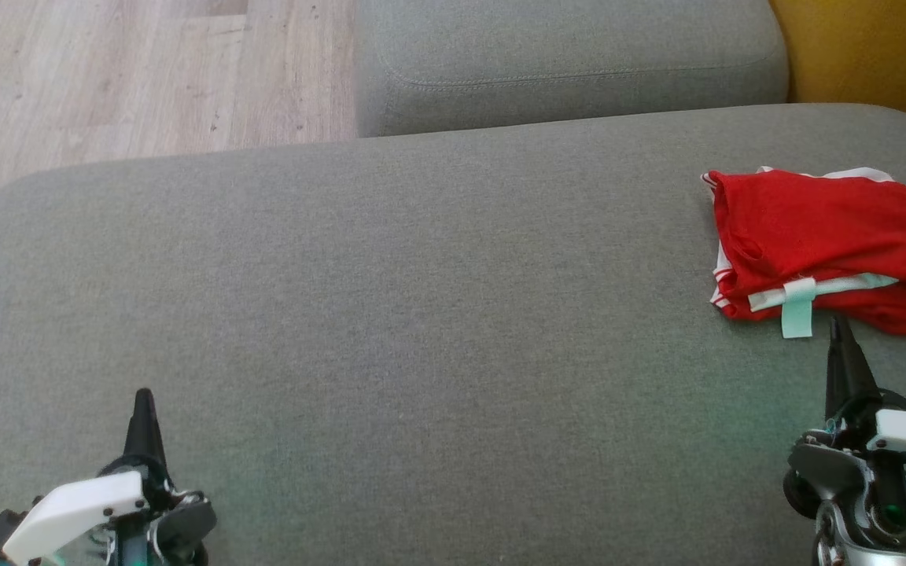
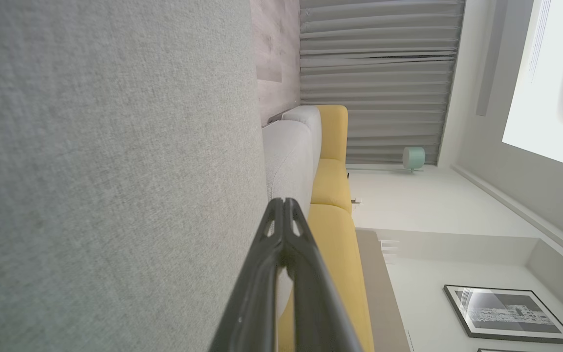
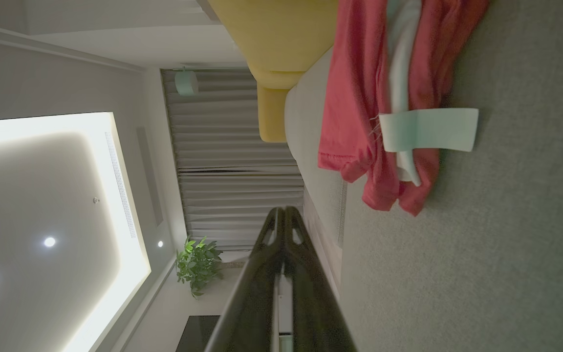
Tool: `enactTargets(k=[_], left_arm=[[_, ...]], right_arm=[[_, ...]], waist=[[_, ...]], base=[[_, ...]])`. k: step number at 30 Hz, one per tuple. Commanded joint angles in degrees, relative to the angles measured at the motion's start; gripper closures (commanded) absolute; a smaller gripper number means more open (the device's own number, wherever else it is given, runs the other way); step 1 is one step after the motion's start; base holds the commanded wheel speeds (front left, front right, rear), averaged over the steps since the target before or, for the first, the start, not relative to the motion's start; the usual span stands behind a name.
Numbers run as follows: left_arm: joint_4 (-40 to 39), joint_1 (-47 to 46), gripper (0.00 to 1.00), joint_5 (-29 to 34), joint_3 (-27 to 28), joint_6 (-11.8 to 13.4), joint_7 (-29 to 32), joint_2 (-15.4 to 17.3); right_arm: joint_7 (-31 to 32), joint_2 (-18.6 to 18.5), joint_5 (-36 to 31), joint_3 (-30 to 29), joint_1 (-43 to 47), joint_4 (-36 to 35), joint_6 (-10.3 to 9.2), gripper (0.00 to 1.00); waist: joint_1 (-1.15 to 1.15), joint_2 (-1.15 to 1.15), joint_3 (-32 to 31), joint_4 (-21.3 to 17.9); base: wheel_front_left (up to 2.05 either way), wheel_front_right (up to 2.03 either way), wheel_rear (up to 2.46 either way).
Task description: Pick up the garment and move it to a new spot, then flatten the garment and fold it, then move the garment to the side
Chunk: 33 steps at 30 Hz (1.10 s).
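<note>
From the head view, you have the red garment (image 1: 830,236), white-trimmed and bundled in loose folds, lying at the far right of the broad grey fabric sofa cushion (image 1: 421,314). A pale mint label (image 1: 798,310) hangs off its near edge. Your right gripper (image 1: 836,324) sits at the lower right, its dark fingers pressed together into one point, tip just near of that label and apart from the cloth. Your left gripper (image 1: 143,397) is at the lower left, fingers likewise pressed together, well apart from the garment and holding nothing. Beyond the cushion lie a second grey cushion (image 1: 563,63), pale wood floor (image 1: 107,79) at the far left and a yellow upholstered piece (image 1: 878,47) at the far right.

In the left wrist view, the left gripper (image 2: 284,203) shows both fingertips meeting, nothing between them, beside the grey cushion surface. Past it you can see yellow sofa sections (image 2: 333,176), grey pleated curtains (image 2: 379,73), a small mint lamp (image 2: 413,158) and a black-framed picture (image 2: 506,313).

In the right wrist view, the right gripper (image 3: 284,211) is also closed tip to tip and empty. The garment (image 3: 355,98) lies ahead of it on the grey cushion, the label (image 3: 428,129) flat on the fabric beside it. A green potted plant (image 3: 197,264) stands in the background.
</note>
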Motion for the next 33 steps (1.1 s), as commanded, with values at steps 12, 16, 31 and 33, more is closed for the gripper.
enactTargets(k=[12,16,31,33], left_arm=[[-2.1,-3.0,1.00,-0.3,2.0,-0.4,0.4,0.5],[-2.1,-3.0,1.00,-0.3,2.0,-0.4,0.4,0.5],[-2.1,-3.0,1.00,-0.3,2.0,-0.4,0.4,0.5],[-2.1,-3.0,1.00,-0.3,2.0,-0.4,0.4,0.5]], right_arm=[[0.3,-0.2,0.4,1.2,-1.1,-2.2,-0.04,1.00],[0.3,-0.2,0.4,1.2,-1.1,-2.2,-0.04,1.00],[0.3,-0.2,0.4,1.2,-1.1,-2.2,-0.04,1.00],[0.3,-0.2,0.4,1.2,-1.1,-2.2,-0.04,1.00]], waist=[[0.00,0.00,0.0,0.0],[0.00,0.00,0.0,0.0],[0.00,0.00,0.0,0.0],[0.00,0.00,0.0,0.0]], base=[[0.00,0.00,0.00],[0.00,0.00,0.00],[0.00,0.00,0.00],[0.00,0.00,0.00]])
